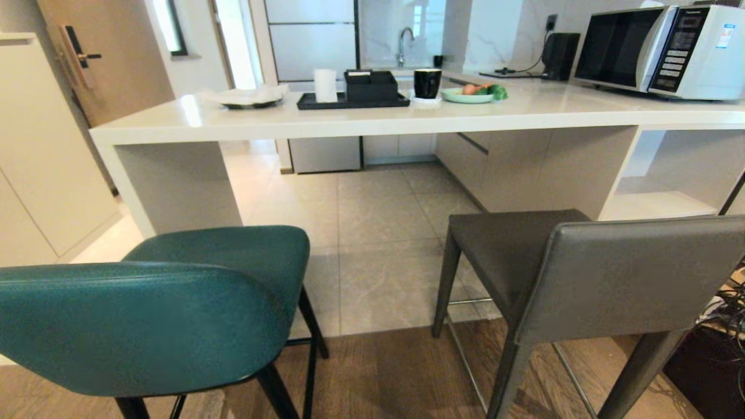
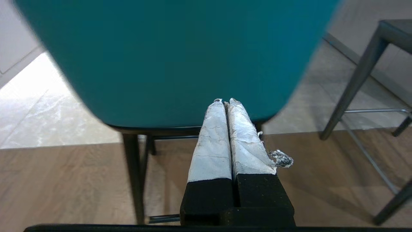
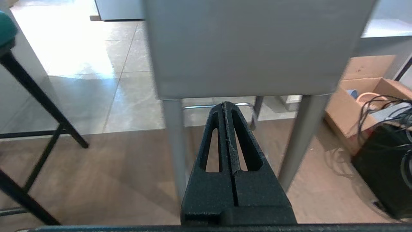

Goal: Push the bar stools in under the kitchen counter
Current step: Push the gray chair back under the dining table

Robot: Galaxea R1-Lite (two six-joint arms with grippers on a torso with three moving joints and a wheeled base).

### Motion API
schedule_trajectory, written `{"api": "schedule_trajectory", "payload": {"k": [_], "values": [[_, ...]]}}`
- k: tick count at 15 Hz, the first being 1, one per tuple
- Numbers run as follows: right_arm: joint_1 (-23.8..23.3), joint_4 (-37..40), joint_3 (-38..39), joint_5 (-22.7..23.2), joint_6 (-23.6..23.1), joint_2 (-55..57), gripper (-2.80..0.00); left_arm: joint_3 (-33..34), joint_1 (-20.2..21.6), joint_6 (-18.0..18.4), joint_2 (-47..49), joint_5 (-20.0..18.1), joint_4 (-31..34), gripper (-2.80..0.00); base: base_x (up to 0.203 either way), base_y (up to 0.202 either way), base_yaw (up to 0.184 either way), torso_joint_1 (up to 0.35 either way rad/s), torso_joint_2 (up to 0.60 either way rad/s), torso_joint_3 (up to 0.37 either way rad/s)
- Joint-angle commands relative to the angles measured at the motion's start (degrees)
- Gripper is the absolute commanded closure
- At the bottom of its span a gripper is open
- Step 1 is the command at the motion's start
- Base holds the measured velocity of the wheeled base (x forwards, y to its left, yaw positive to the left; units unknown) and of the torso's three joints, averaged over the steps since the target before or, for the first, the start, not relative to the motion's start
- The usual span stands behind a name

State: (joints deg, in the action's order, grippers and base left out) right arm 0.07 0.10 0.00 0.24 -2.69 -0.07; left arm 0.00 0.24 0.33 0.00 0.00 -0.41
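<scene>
Room: kitchen; tile floor [image 1: 378, 233] under the kitchen counter [image 1: 372, 119], wood floor nearer the camera.
Left gripper [image 2: 225, 101]: clenched, empty, tips at the lower middle of the teal stool [image 1: 157, 314] back; contact cannot be judged.
Right gripper [image 3: 224, 103]: clenched, empty, just below the grey stool [image 1: 588, 273] back's lower edge.
Stools: both lower in the head view, seats facing the counter, still short of it.
Technique: probably press closed tips squarely and centrally on each back so neither stool swivels.
Clearance: open tiled bay between the left side panel [image 1: 169, 186] and the shelves [image 1: 663, 203] at right; grey stool sits nearest those shelves. Tile-wood seam may snag legs.
</scene>
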Motion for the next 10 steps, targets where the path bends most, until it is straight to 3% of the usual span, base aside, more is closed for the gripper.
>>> {"api": "schedule_trajectory", "payload": {"k": [1, 10], "values": [[0.0, 0.0, 0.0, 0.0, 0.0, 0.1, 0.0, 0.0, 0.0, 0.0, 0.1, 0.0, 0.0, 0.0, 0.0, -0.195, 0.002, 0.0, 0.0, -0.002], [0.0, 0.0, 0.0, 0.0, 0.0, 0.1, 0.0, 0.0, 0.0, -0.2, 0.0, 0.0, 0.0, 0.0, 0.0, -0.195, 0.002, 0.002, 0.0, 0.001]]}}
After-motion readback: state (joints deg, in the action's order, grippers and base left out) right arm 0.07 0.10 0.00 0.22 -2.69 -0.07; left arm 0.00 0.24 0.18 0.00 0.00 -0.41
